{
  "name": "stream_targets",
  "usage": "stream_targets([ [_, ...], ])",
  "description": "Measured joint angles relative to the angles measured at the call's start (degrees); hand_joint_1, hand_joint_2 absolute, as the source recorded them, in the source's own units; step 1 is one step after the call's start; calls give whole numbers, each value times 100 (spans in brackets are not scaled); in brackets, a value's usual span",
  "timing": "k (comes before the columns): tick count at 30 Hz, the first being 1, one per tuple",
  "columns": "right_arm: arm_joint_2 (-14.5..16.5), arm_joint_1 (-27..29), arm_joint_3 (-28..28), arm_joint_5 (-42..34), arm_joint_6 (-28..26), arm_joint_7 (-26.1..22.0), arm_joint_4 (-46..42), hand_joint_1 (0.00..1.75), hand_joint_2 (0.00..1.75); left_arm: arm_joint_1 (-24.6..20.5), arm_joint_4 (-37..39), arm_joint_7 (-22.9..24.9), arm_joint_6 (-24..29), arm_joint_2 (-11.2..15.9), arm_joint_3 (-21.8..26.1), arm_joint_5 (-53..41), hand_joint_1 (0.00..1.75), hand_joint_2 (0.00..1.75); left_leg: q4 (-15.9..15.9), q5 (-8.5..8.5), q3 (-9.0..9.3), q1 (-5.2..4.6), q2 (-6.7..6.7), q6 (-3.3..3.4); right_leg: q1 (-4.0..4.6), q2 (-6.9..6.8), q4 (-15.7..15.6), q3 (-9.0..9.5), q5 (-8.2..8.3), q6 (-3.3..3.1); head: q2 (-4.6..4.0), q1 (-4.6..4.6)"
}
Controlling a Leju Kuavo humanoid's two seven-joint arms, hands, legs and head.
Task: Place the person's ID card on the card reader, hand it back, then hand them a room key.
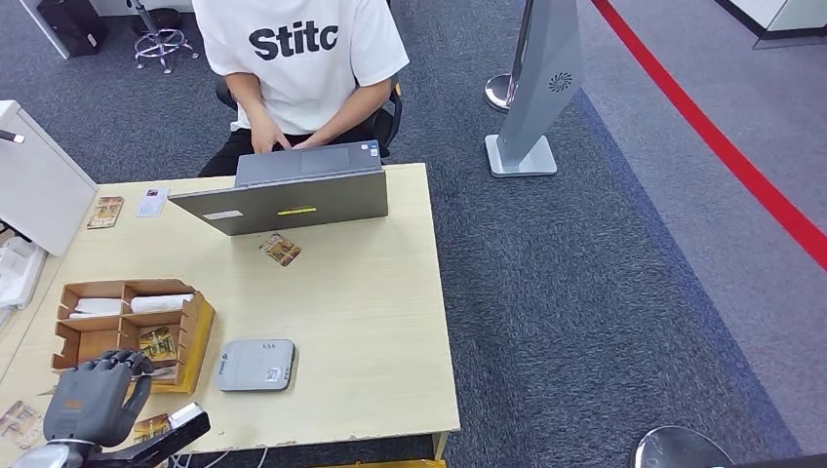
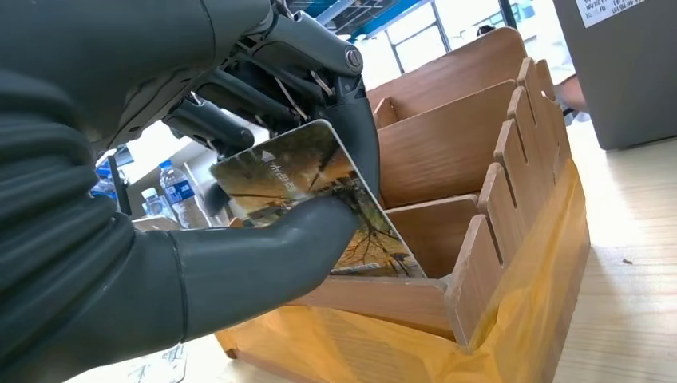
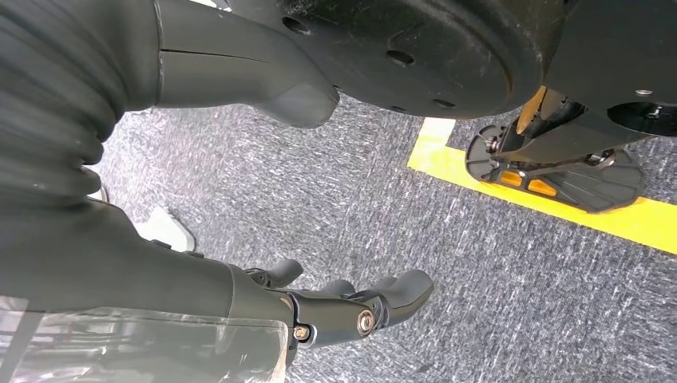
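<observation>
We see the left hand (image 2: 239, 199) at the wooden organizer (image 1: 200, 327) near the counter's (image 1: 371, 312) front left corner, pinching a room key card (image 2: 311, 187) between thumb and fingers just above a front compartment. The grey card reader (image 1: 256, 365) sits just beside the organizer. Another card (image 1: 281, 250) lies mid-counter by the laptop (image 1: 293, 200), where a person (image 1: 302, 58) sits. Our right hand (image 3: 351, 307) hangs over carpet, fingers loosely apart, holding nothing.

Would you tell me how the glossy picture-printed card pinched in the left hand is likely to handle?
The glossy picture-printed card looks thin, flat and unbent, so probably stiff and light. Its sheen suggests it could slip between the left hand's smooth fingers.
</observation>
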Motion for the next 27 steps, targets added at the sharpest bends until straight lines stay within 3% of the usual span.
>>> stream_targets([
  [10, 16, -29, 5, 5, -27, 73, 0, 0, 175, -193, -123, -133, 173, 0, -12, 71, 175, 175, 2, 2, 0, 0, -3, 1, 0, -2, 0, -1, 0, 0, -1, 1],
  [19, 42, -96, 30, 25, 26, 196, 0, 0, 175, -1254, -483, -100, -111, 111, -330, -151, 175, 175, 2, 11, 2, 0, -3, -2, 0, 1, 1, 2, 15, -4, -1, 0],
  [27, 44, -97, 99, 87, 78, 230, 0, 0, 175, -1820, -496, 30, -400, 290, -601, -249, 175, 175, 4, 12, -1, 1, -3, -2, 0, 1, 1, -6, 15, -5, 0, 1],
])
